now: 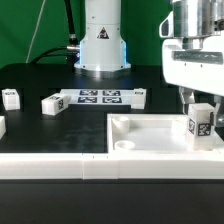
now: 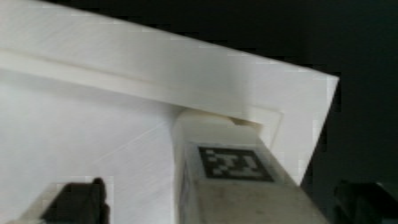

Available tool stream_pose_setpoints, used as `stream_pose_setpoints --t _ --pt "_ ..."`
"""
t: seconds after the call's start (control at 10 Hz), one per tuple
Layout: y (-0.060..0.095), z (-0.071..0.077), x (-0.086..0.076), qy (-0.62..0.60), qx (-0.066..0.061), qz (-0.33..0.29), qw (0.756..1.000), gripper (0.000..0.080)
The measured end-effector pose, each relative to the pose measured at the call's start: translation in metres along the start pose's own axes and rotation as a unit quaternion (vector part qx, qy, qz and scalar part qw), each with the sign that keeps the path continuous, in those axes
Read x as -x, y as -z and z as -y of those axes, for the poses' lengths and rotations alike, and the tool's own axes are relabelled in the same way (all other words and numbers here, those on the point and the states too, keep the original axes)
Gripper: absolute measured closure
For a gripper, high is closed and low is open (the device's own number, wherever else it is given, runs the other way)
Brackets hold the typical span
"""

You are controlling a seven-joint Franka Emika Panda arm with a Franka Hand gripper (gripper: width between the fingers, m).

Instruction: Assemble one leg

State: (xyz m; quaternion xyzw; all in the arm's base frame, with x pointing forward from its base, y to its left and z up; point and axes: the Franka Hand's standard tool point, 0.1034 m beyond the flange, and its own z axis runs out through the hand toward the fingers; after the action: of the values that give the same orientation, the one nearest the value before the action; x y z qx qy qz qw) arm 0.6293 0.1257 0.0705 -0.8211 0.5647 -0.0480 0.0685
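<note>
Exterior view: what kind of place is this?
Likely a robotics lab bench: a black table with a tagged marker board, white furniture parts including a leg at the end effector, and a green backdrop.

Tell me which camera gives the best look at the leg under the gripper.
The wrist view: the leg is close up in the lower middle of the frame, its marker tag sharp, standing at the corner of the white tray piece. The exterior view shows the leg small, below the gripper, partly hidden by it.
</note>
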Motion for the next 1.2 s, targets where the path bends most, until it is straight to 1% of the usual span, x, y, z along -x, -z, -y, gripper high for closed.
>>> stream_pose_setpoints --t 0.1,0.2,0.4,0.6,0.7,0.9,1.2 --pt "-0.0002 0.0 0.0008 0.064 0.0 0.0 0.998 0.0152" --pt "-0.0001 0.0007 -0.0004 0.134 -0.003 -0.002 0.991 0.0152" --pt "-0.0001 0.0006 -0.0009 0.267 -0.001 -0.004 0.964 0.0151" --pt "0.0 0.0006 -0.0016 0.38 0.003 -0.009 0.925 0.0151" --pt "0.0004 0.0012 -0.0022 0.435 0.007 -0.012 0.9 0.0151" --pt "0.0015 0.0027 -0.0031 0.543 0.019 -0.02 0.839 0.0151" --pt "0.0023 0.0035 -0.0063 0.628 0.029 -0.027 0.777 0.0151"
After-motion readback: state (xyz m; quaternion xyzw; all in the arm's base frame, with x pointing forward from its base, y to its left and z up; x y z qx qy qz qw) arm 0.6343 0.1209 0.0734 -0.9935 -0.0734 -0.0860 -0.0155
